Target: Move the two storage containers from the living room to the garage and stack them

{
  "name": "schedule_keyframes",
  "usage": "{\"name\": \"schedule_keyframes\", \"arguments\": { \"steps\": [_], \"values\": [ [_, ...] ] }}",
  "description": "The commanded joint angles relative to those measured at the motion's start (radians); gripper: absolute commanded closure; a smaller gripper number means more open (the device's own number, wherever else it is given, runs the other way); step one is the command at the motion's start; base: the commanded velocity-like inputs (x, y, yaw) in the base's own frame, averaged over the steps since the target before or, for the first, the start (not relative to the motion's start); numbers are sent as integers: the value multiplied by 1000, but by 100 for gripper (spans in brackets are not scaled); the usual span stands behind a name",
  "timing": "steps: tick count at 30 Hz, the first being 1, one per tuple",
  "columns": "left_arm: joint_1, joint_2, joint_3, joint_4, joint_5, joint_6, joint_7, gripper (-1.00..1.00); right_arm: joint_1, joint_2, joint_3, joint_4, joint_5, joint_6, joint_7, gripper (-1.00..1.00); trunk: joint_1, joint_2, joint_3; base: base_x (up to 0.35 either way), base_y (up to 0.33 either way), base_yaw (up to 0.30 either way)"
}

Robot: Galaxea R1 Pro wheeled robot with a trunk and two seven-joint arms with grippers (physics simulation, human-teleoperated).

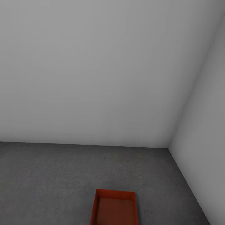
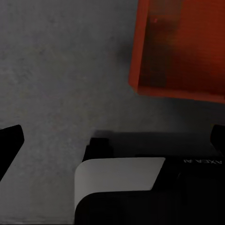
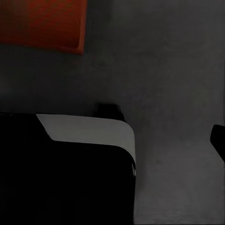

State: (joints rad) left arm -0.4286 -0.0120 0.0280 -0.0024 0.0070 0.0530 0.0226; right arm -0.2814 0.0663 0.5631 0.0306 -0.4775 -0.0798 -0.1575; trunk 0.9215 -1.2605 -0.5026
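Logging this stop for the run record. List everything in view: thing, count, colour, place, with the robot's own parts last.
storage container: one in view, orange-red, open top, nothing inside it, sitting on the floor at the bottom of the head view, near the room corner.
floor: one, dark grey, speckled, under the container and running to both walls.
walls: two, plain white-grey, meeting in a corner to the right.
robot body: black with a white panel, low over the floor beside the container in both wrist views.
left gripper: black fingertips at the frame edges, wide apart, holding nothing.
right gripper: one black fingertip at the frame edge.
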Motion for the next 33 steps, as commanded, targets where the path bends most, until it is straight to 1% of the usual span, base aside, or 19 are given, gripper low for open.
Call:
{"name": "schedule_keyframes", "arguments": {
  "steps": [1,3,8,10,11,14,17,22,33],
  "values": [
    [11,0,3,0,1,3,0,-100,5,0,9,3,-9,-7,0,-100,0,-1,-1,0,0,0],
    [31,0,3,-1,2,1,-2,-100,9,-1,8,3,-10,-11,0,-100,0,-1,-1,0,0,0],
    [101,0,3,-1,2,-2,-4,-100,22,-4,8,3,-11,-20,0,-100,0,-1,-1,0,0,0],
    [120,0,3,-1,2,-16,-4,-100,34,-5,8,3,-11,-22,0,-100,0,-1,-1,0,0,0],
    [137,0,3,0,2,-39,-4,-100,39,-7,9,3,-11,-22,0,-100,0,-1,-1,0,0,0],
    [163,0,3,0,2,-73,-4,-100,50,-9,9,3,-10,-22,1,-100,0,-1,-1,0,0,0],
    [185,0,3,0,2,-89,-4,-100,57,-10,9,3,-10,-22,1,-100,0,-1,-1,0,0,0],
    [198,-1,3,0,3,-94,-3,-100,59,-11,9,3,-11,-20,1,-100,0,-1,-1,0,0,0],
    [200,-2,4,1,4,-89,-2,-100,59,-12,9,3,-10,-19,1,-100,0,-1,-1,-1,0,0]
  ]
}}
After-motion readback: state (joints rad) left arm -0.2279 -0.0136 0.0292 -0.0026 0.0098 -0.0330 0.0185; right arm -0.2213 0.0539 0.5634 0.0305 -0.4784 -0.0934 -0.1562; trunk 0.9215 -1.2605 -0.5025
